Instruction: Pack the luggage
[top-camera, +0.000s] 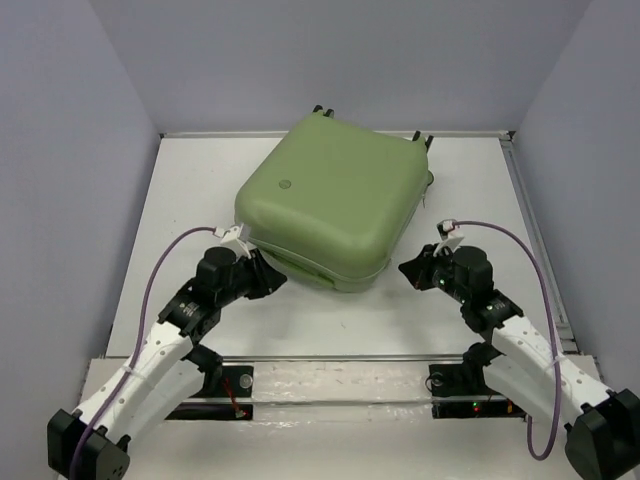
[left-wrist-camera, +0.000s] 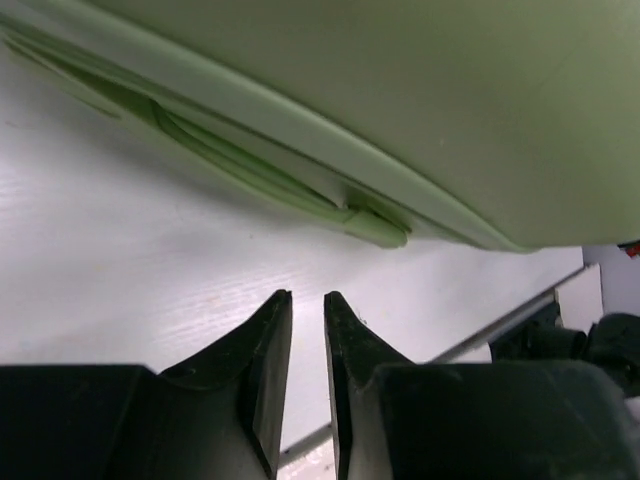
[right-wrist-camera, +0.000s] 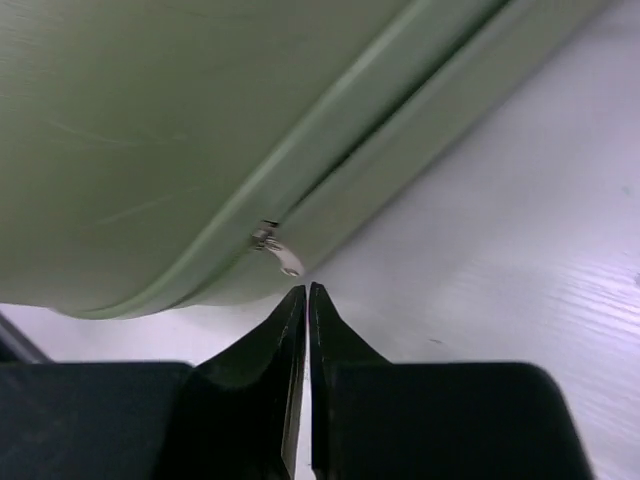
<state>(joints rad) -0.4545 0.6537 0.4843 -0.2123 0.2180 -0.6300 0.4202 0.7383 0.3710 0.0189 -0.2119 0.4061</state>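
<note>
the luggage (top-camera: 330, 195) lies closed and flat on the white surface (top-camera: 330, 325), toward 12 o'clock from centre. the left claw (left-wrist-camera: 307, 296) sits near its 7 o'clock corner, tips a narrow slit apart, pinching nothing. the right claw (right-wrist-camera: 307, 288), at the luggage's 4 o'clock, is pressed together and empty, just short of the zipper pull (right-wrist-camera: 282, 255).

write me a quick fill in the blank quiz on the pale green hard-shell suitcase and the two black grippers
1. The pale sage-green hard-shell suitcase lies flat on the white table with its shell ____.
2. The small silver zipper pull sits just ahead of the right gripper, which is ____.
3. The left gripper points at the suitcase's seam and holds ____.

Missing words: closed; shut; nothing
</note>
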